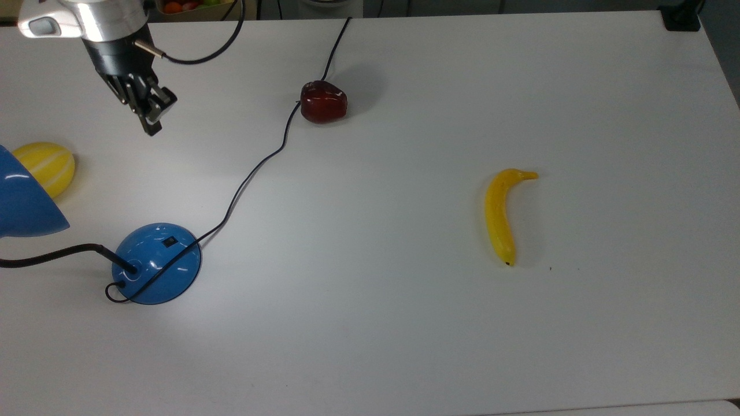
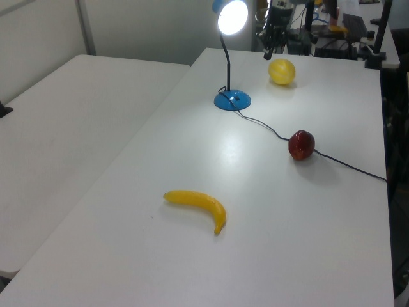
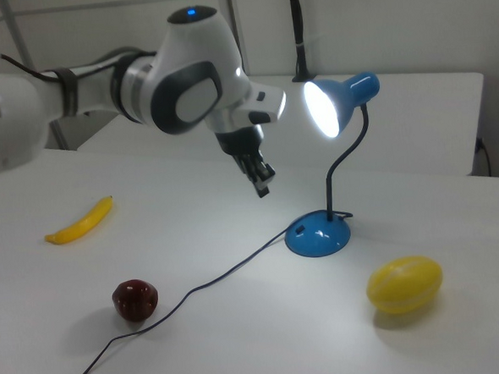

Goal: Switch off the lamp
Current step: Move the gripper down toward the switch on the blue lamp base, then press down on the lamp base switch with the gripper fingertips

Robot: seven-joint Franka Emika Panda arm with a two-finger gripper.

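The lamp is lit: its bulb glows inside the blue shade [image 3: 339,101] and in the left view [image 2: 232,17]. Its round blue base [image 1: 157,263] stands at the top view's lower left, with a small black switch [image 1: 169,242] on the dome. A black gooseneck [image 1: 52,255] leads off to the shade [image 1: 23,202]. My gripper [image 1: 151,126] hangs above the table, fingers together and holding nothing, well up from the base in the top view. In the right view the gripper [image 3: 262,186] is left of and above the base [image 3: 318,235].
The lamp's black cord [image 1: 254,167] runs from the base past a dark red fruit [image 1: 324,102] to the table's far edge. A yellow melon [image 1: 46,164] lies beside the shade. A banana [image 1: 500,214] lies on the top view's right.
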